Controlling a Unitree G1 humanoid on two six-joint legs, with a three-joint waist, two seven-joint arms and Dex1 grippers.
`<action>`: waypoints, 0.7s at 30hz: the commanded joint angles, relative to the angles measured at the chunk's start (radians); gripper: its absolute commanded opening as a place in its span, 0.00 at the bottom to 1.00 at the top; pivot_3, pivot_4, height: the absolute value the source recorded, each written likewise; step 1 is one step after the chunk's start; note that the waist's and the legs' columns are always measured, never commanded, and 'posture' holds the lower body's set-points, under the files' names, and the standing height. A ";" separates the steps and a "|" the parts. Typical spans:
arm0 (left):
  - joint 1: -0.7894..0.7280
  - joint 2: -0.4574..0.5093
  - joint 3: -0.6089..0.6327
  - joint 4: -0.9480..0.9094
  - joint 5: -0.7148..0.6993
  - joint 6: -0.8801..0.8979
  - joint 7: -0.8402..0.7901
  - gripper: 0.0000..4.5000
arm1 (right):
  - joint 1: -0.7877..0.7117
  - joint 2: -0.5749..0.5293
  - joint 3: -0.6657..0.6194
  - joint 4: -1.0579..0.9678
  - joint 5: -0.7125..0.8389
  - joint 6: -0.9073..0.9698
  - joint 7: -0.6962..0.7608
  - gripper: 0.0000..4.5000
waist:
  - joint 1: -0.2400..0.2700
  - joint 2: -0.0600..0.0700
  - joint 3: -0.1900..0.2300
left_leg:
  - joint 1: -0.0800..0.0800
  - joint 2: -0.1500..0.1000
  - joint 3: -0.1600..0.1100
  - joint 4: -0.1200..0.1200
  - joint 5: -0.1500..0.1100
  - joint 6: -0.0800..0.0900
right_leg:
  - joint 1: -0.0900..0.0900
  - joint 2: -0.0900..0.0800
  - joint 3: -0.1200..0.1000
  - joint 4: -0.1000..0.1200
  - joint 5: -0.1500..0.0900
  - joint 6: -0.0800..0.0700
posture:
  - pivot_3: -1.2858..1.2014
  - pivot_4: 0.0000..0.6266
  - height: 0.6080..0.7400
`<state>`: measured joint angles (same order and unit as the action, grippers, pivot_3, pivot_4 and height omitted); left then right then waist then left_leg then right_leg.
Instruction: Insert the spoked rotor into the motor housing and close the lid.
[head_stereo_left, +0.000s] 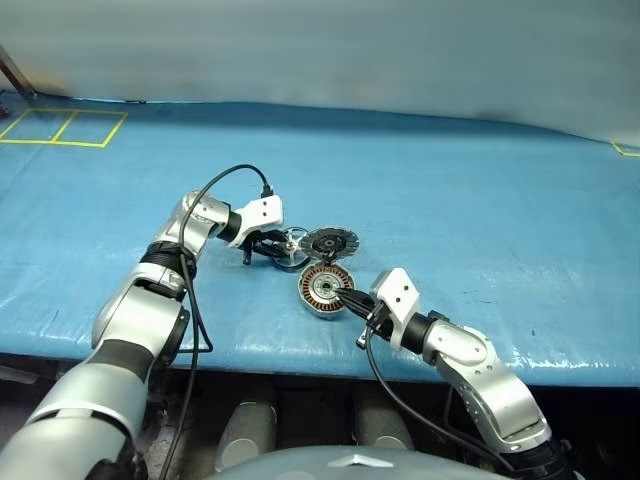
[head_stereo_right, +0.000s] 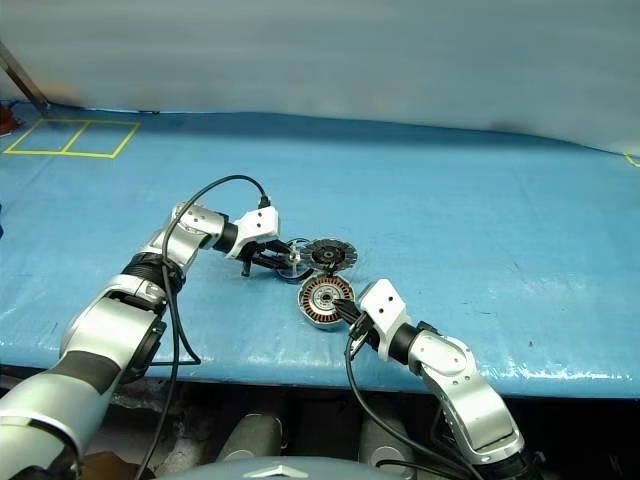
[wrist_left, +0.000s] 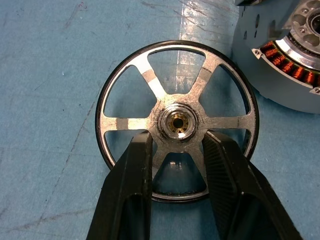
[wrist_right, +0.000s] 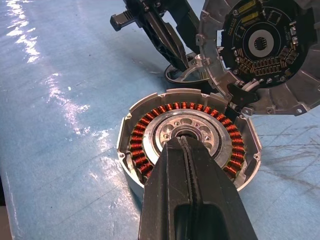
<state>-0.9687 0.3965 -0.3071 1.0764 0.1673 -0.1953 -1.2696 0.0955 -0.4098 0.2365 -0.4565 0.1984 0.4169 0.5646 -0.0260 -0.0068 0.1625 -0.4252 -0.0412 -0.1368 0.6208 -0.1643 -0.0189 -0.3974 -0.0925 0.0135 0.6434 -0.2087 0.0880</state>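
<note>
Centre of frame, blue desk: my left hand (wrist_left: 175, 165) straddles the spoked rotor (wrist_left: 177, 120) hub, not clearly gripping it | right hand (wrist_right: 187, 150) pressed together, tips on the motor housing (head_stereo_left: 326, 289), lower centre | advice: hold squarely on hub, lift level | silver six-spoke wheel; copper coils; glossy tarp; hinged lid (wrist_right: 260, 50) open.

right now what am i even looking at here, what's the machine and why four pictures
A two-armed humanoid robot at a blue table. Two pictures look down from its head; the other two come from cameras on its wrists. On the table lie the motor housing with copper coils, its hinged lid open, and a silver spoked rotor. The left tool has a finger on either side of the rotor's hub, not clearly gripping it. The right tool is shut, its tip over the housing's centre.
</note>
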 joint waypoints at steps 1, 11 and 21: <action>0.012 0.028 0.008 0.011 0.012 -0.012 0.013 0.25 | -0.012 0.001 -0.010 -0.033 0.001 -0.019 -0.003 0.00 | -0.001 0.000 0.000 | 0.000 0.000 0.000 0.000 0.000 0.000 | 0.000 0.000 0.000 0.000 0.000 0.000 | 0.52 0.24 1.00; 0.065 0.102 0.052 -0.103 -0.037 -0.041 -0.040 0.25 | -0.043 -0.004 -0.011 -0.011 0.004 -0.022 0.012 0.00 | -0.012 0.000 0.000 | 0.000 0.000 0.000 -0.002 0.000 0.000 | -0.002 0.000 0.000 0.000 0.000 0.000 | 0.52 0.24 1.00; 0.189 0.218 0.089 -0.407 -0.117 0.034 -0.130 0.25 | -0.075 0.014 -0.078 0.087 0.056 -0.065 0.042 0.00 | -0.009 -0.001 0.002 | -0.002 0.000 0.000 -0.005 0.000 0.000 | -0.005 0.000 0.000 -0.001 0.000 0.000 | 0.52 0.24 1.00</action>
<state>-0.7821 0.5993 -0.2467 0.7429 0.0829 -0.1732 -1.3971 0.0345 -0.3988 0.1806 -0.3735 0.2422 0.3764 0.5991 -0.0354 -0.0075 0.1642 -0.4276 -0.0408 -0.1369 0.6157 -0.1641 -0.0189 -0.4024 -0.0923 0.0135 0.6428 -0.2089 0.0877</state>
